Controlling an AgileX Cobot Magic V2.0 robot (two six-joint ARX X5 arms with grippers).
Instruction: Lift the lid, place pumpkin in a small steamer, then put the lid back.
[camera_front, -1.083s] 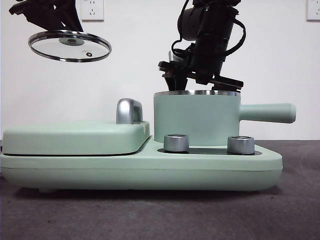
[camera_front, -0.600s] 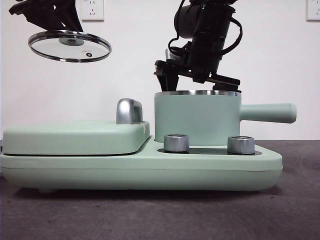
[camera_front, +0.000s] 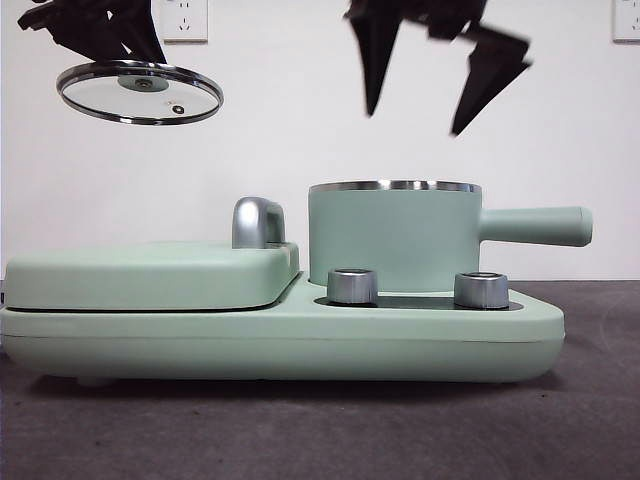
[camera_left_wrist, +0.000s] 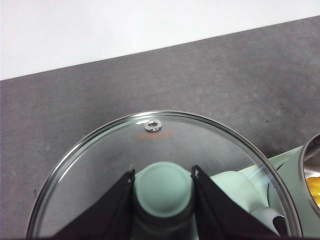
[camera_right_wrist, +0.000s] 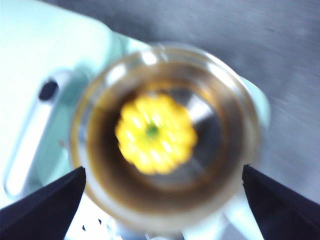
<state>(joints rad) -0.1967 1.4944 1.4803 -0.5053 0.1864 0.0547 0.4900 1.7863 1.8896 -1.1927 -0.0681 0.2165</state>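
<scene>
A: Where is the pumpkin (camera_right_wrist: 155, 133)?
B: Inside the small steamer (camera_front: 394, 238); right gripper (camera_front: 440, 85) hangs above, jaws spread, empty.
A: The lid (camera_front: 140, 92)?
B: Rigid, breakable glass; left gripper (camera_left_wrist: 163, 200) clamps its knob, the surest hold.

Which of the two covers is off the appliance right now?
The round glass lid, held in the air by the left tool. The flat green cover lies on the base.
</scene>
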